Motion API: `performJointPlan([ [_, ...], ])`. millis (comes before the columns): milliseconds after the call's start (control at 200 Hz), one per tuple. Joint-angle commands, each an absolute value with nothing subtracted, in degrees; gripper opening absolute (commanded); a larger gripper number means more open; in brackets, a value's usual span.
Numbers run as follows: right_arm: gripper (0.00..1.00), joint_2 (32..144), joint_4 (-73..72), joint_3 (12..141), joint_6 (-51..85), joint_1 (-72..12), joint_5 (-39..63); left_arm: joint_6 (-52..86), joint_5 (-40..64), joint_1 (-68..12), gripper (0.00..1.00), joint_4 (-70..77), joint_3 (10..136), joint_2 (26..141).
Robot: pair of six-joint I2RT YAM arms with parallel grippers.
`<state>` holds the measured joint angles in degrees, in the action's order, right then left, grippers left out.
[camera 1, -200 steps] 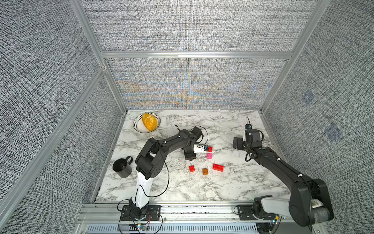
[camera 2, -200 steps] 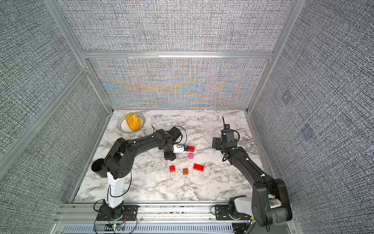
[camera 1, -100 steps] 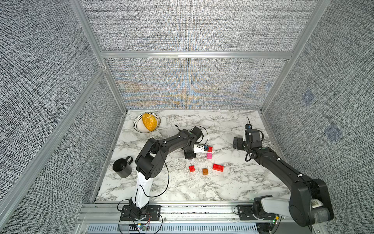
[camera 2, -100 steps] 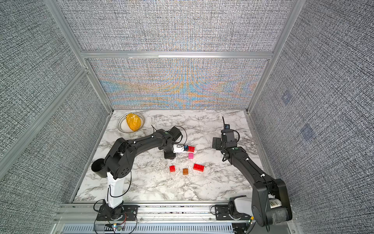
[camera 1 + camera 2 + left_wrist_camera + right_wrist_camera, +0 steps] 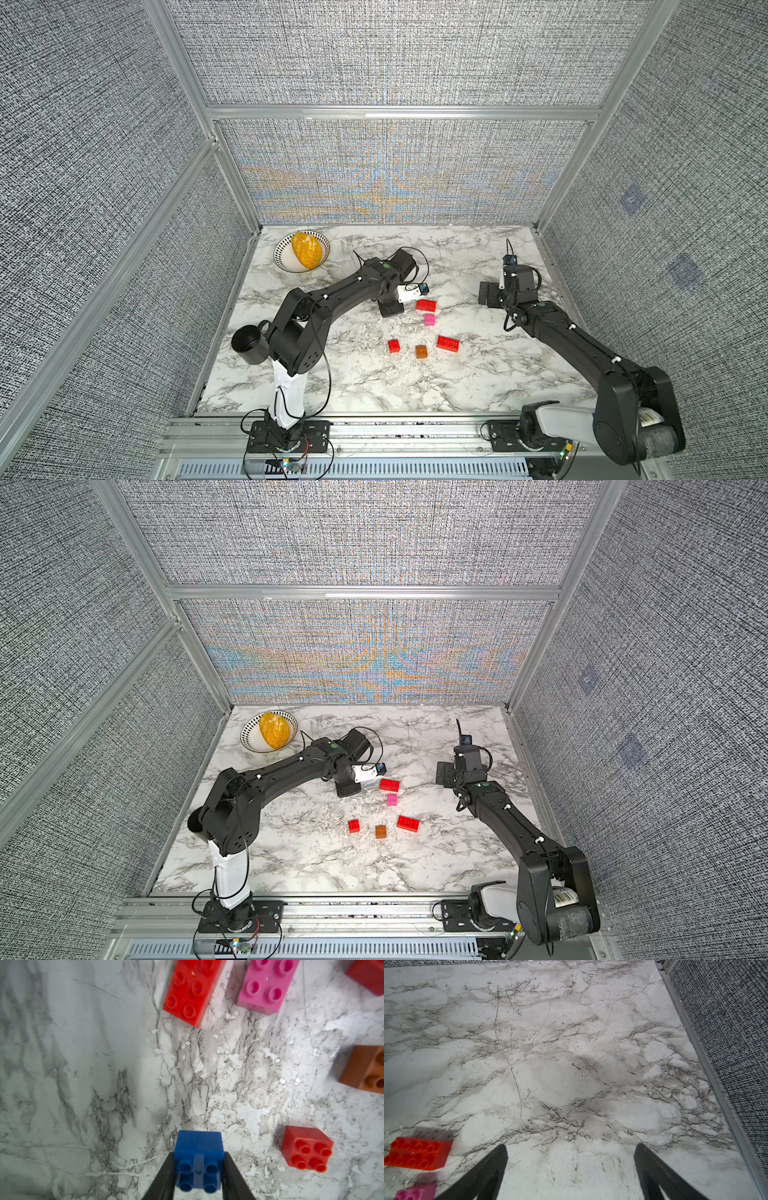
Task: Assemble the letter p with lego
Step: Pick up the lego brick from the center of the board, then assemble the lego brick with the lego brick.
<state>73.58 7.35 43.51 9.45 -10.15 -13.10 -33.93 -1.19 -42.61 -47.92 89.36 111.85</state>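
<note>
The blue brick [image 5: 198, 1145] is clamped between the two dark fingers of the left gripper [image 5: 198, 1156], with its studs facing the wrist camera. I cannot tell whether it touches the table [image 5: 83, 1064]. Only the left wrist view shows this brick, because in both top views the gripper's body sits over it.

The other bricks lie on the marble, each apart from the rest. A long red brick [image 5: 426, 305] is just beside the left gripper, and the pink brick [image 5: 429, 319] is near it. Toward the front are the small red brick [image 5: 394, 346], the orange brick [image 5: 421, 351] and a second long red brick [image 5: 448, 343].

The left arm rises from its front base, bends at the elbow and reaches to the middle of the table with its wrist turned down. The right arm stretches from its front base toward the back right. The right gripper [image 5: 485, 294] hangs over bare marble, well apart from the bricks.

The right wrist view adds what the top views do not settle. The gripper's fingers [image 5: 488, 1167] are spread wide with only tabletop between them.

A bowl [image 5: 282, 259] and a black mug [image 5: 249, 347] stand along the left edge.
</note>
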Motion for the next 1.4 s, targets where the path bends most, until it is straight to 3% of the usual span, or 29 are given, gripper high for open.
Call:
performJointPlan([
  [0, 0.98, 73.39, 7.99, 44.06, 9.53, -10.19, -13.19, -29.74, -0.93, -42.80, 0.24, -51.61, 91.08, 110.97],
  [490, 0.98, 73.13, 8.26, 44.12, 9.63, -10.15, -13.44, -25.02, -2.97, -50.74, 0.24, -58.27, 87.80, 105.72],
  [1391, 0.98, 73.65, 8.70, 44.58, 9.76, -9.84, -13.54, -20.43, -1.56, -54.84, 0.24, -47.50, 75.38, 105.03],
])
